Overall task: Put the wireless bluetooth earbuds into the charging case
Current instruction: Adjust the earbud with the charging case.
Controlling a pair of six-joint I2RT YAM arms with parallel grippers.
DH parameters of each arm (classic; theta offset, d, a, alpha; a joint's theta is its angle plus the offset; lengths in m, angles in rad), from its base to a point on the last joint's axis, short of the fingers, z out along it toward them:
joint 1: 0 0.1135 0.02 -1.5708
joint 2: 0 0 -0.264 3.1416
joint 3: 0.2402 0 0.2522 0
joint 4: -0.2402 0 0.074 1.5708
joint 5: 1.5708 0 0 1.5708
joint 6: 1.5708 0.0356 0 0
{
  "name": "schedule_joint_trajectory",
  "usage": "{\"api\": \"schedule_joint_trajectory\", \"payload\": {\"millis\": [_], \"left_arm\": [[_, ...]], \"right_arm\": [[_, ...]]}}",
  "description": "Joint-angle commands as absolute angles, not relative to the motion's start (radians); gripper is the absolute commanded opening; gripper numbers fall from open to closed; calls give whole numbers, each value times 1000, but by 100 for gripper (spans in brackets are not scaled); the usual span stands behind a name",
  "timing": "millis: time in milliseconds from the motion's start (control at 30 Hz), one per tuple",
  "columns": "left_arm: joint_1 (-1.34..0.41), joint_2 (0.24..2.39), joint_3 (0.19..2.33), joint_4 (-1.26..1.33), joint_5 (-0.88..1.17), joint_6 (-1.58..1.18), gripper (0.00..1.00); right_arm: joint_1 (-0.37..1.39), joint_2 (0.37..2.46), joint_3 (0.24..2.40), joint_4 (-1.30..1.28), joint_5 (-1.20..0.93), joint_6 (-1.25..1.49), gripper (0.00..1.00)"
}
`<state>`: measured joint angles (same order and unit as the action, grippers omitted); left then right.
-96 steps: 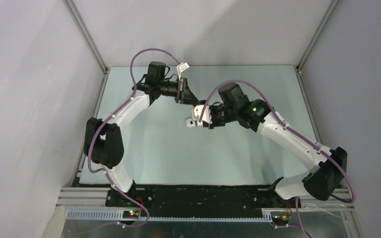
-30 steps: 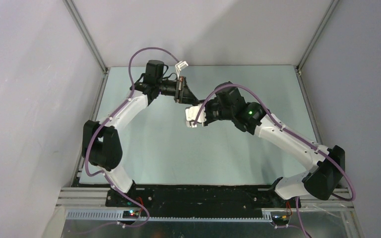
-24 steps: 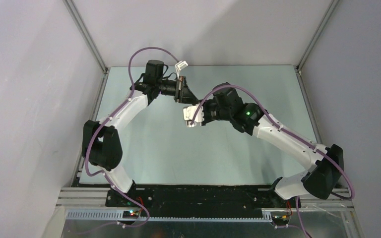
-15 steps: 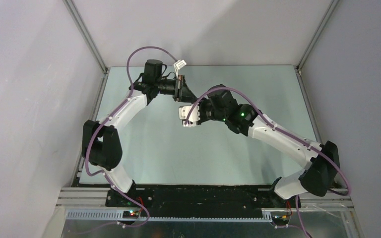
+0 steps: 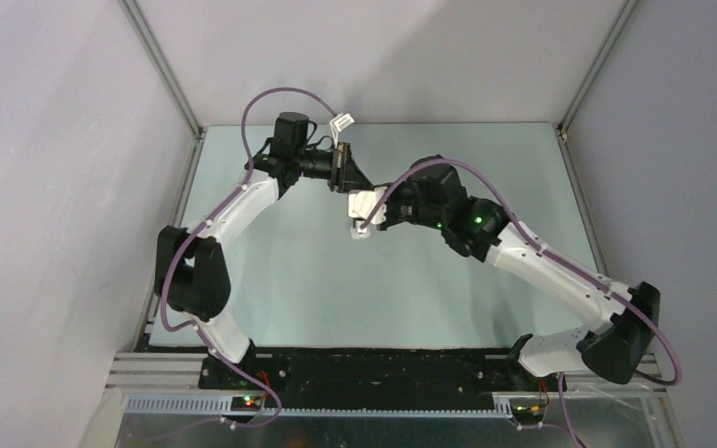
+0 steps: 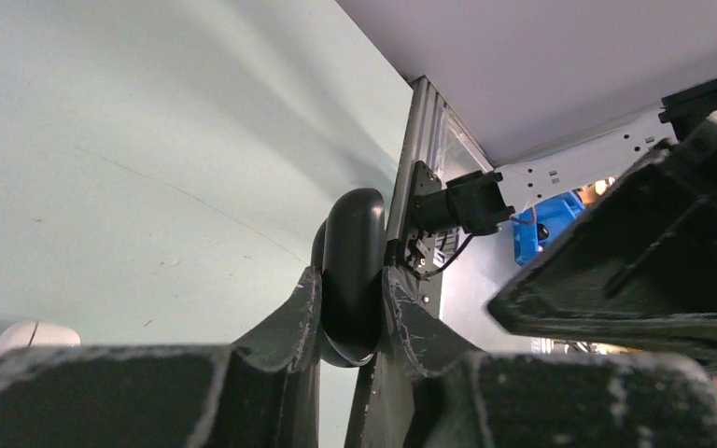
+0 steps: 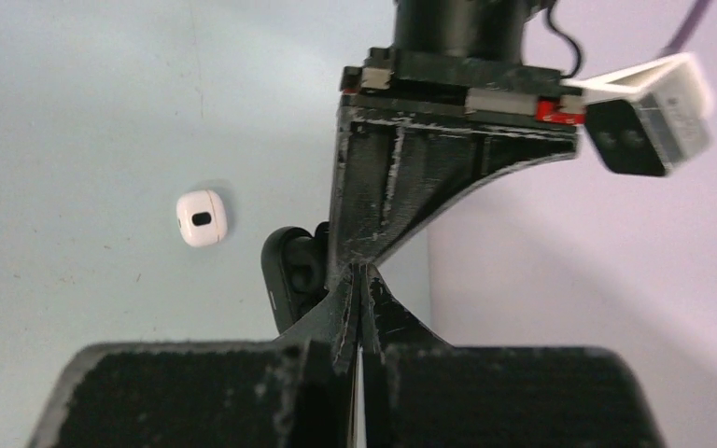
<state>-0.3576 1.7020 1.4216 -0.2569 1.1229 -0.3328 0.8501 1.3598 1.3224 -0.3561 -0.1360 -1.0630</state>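
Left claw (image 6: pixel 350 285) tight around black case (image 6: pixel 355 224)

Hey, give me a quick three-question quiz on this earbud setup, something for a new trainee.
1. True or false: the left fingers clamp a black case.
2. Fill in: the right fingers are ___ (open or shut).
3. Where is the white case?
A) lying on the table
B) between the right fingers
C) stacked on the black case

Key: 1 true; 2 shut; 3 A.
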Motion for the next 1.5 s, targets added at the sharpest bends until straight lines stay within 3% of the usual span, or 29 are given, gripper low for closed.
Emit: {"api": "schedule_joint_trajectory", "payload": {"millis": [0, 200, 400, 600, 1467], "left_arm": [[-363, 1718, 1474, -252, 1146, -344, 0], [-361, 1728, 1480, -252, 1128, -350, 0], [-361, 1734, 1487, -253, 1140, -361, 0], [-360, 1725, 1472, -252, 1144, -362, 0], [-362, 1712, 1468, -253, 1166, -353, 0]], "right_arm": [[842, 1296, 1367, -365, -181, -1000, 0], [820, 1302, 1367, -431, -194, -928, 0], [810, 1342, 1370, -471, -268, -940, 34], [800, 1383, 1370, -490, -340, -1187, 44], [790, 1448, 1382, -437, -249, -1201, 44]]}}
